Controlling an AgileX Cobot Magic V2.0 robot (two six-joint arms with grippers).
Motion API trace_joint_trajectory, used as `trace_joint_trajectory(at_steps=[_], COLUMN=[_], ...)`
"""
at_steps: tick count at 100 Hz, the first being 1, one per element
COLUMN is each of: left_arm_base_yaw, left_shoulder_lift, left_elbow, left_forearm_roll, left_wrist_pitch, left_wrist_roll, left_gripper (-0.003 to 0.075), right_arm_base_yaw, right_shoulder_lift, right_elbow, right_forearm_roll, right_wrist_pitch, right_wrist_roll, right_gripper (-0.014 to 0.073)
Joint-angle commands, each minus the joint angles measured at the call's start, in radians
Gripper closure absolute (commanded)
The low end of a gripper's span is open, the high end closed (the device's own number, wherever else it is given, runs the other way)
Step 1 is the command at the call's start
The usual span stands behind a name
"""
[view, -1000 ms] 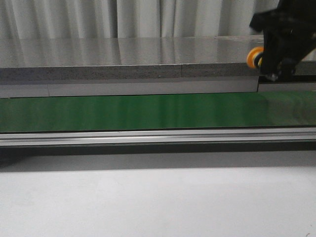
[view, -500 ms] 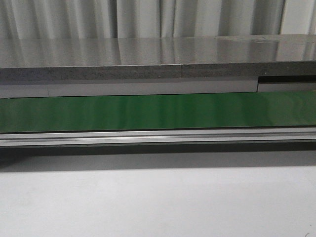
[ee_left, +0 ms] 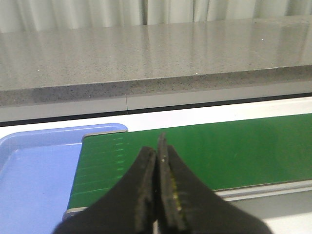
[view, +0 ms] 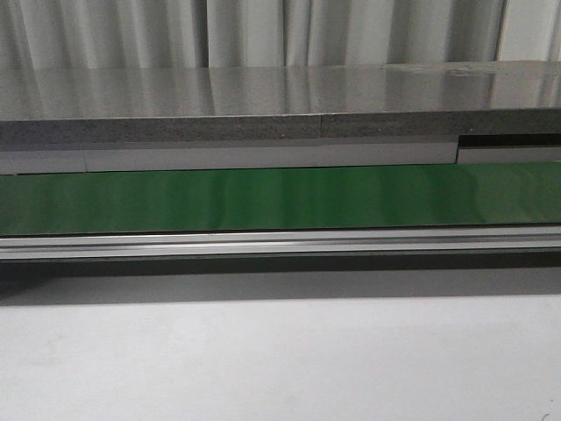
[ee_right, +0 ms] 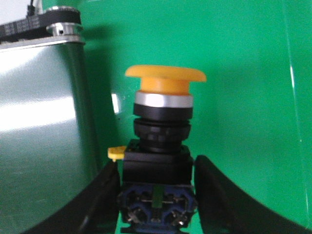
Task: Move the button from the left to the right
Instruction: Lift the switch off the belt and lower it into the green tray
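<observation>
Right arm with button, seen at right edge of front view a second ago, now gone from that view; carry rightward under way. Right fingers clamp button's black body from both sides, yellow cap pointing away from fingertips, green belt behind. Left fingers pressed together, empty, hovering above belt, blue tray beside. Judgement: release at right side remains.

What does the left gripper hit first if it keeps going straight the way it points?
Probably the grey stone ledge behind the green belt; the shut left gripper would pass over the belt. Depth is hard to judge.
</observation>
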Motion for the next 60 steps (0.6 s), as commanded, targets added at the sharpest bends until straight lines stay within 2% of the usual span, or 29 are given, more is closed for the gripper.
trace_joint_trajectory(at_steps=[1,60], left_arm_base_yaw=[-0.010,-0.010], left_shoulder_lift=[0.009,0.009], left_elbow=[-0.028,-0.028], left_forearm_roll=[-0.012,-0.012], left_wrist_pitch=[-0.081,-0.081], left_wrist_roll=[-0.004,-0.004], left_gripper=[0.0741,0.0741], right_arm_base_yaw=[-0.007,-0.007], right_shoulder_lift=[-0.014,0.148], right_elbow=[-0.036,-0.036], right_forearm_roll=[-0.019,-0.042], right_wrist_pitch=[-0.049,-0.072], right_wrist_roll=[-0.037,-0.042], right_gripper=[0.0429,0.0429])
